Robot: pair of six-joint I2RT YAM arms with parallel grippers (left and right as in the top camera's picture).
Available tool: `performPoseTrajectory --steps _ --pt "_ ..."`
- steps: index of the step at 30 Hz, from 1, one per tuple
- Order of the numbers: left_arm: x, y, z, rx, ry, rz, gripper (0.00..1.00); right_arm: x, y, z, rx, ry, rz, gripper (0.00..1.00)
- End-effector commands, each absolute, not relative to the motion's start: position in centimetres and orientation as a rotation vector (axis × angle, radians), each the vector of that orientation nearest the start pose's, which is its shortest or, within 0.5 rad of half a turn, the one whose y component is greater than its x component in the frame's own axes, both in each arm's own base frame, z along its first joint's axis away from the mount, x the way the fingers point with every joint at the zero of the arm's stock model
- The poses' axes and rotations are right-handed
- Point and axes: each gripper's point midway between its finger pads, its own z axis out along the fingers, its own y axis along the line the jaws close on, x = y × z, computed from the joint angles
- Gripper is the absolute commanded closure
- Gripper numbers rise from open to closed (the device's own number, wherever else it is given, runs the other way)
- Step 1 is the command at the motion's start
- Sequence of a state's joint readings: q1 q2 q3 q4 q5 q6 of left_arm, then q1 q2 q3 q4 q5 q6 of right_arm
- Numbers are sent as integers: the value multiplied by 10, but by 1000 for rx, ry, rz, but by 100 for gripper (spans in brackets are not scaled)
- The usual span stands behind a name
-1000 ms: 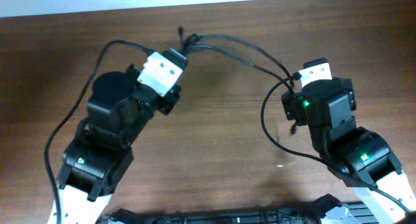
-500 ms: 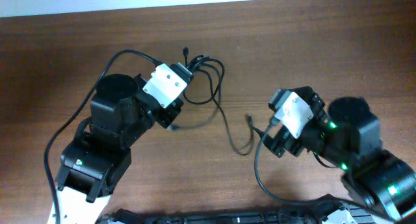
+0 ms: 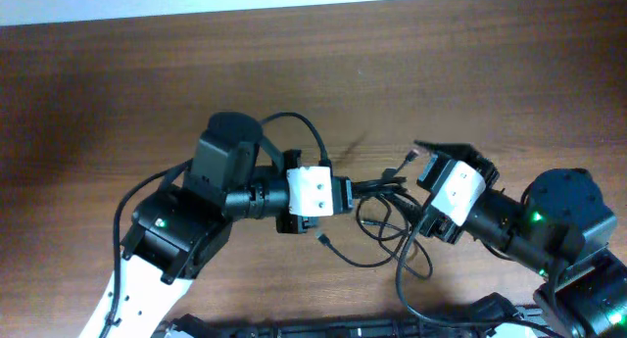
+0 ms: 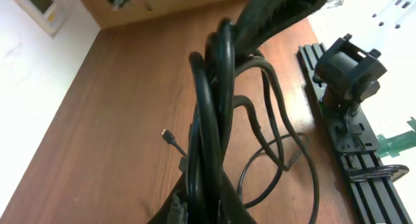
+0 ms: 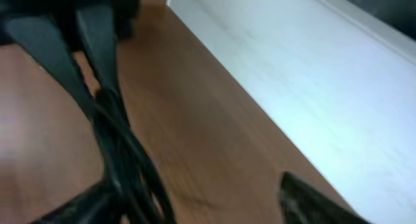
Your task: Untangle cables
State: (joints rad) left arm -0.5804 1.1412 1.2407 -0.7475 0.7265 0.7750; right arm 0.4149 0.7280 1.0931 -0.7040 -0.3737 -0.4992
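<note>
The cables [image 3: 377,218] are thin black cords hanging in loose overlapping loops above the wooden table between my two grippers. My left gripper [image 3: 351,193] points right and is shut on a bunch of their strands [image 4: 218,107], which run up out of its jaws in the left wrist view. One small plug [image 3: 323,240] [image 4: 170,138] hangs above the wood just in front of it. My right gripper [image 3: 416,186] faces the left one, open, fingers wide apart. In the blurred right wrist view the cables [image 5: 123,159] run beside its left finger [image 5: 71,204]; the rest of the gap is bare.
A black rail [image 3: 343,328] [image 4: 351,146] runs along the table's front edge, carrying a black fixture [image 4: 351,71]. A thicker black robot wire [image 3: 299,127] arcs over the left arm. A white wall [image 5: 312,68] borders the table [image 5: 195,120] at the back.
The left gripper has carried the cables from the back toward the table's middle and turned to point right. The right arm has swung left to meet the bundle, and its jaws have narrowed somewhat.
</note>
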Motion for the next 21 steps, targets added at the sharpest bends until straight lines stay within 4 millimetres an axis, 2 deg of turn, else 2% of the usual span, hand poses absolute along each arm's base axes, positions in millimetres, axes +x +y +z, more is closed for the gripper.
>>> performPoseTrajectory --steps 1,3,5,6,11,13,14,15,18,21 --pt "188 -274 325 1641 1276 -708 100 198 162 356 -1071 1564 341 47" --pt "190 -275 328 1635 1259 -700 100 197 162 354 -1074 1573 344 67" --pt "194 -278 333 1624 1230 -686 100 194 166 355 -1090 1559 373 92" --pt "197 -280 334 1620 1221 -681 100 192 168 355 -1098 1553 388 96" --pt "202 -282 339 1605 1196 -654 100 193 167 354 -1097 1558 385 96" --pt "228 -276 338 1472 1373 -584 100 202 159 353 -1032 1608 345 96" --pt "244 -268 335 1383 1480 -525 100 212 148 351 -934 1676 297 96" --pt "248 -266 334 1354 1514 -507 99 219 140 350 -862 1718 267 96" --pt "248 -265 334 1349 1520 -509 94 229 123 349 -745 1776 195 96" --pt "248 -266 334 1349 1519 -510 91 229 123 349 -745 1776 194 96"
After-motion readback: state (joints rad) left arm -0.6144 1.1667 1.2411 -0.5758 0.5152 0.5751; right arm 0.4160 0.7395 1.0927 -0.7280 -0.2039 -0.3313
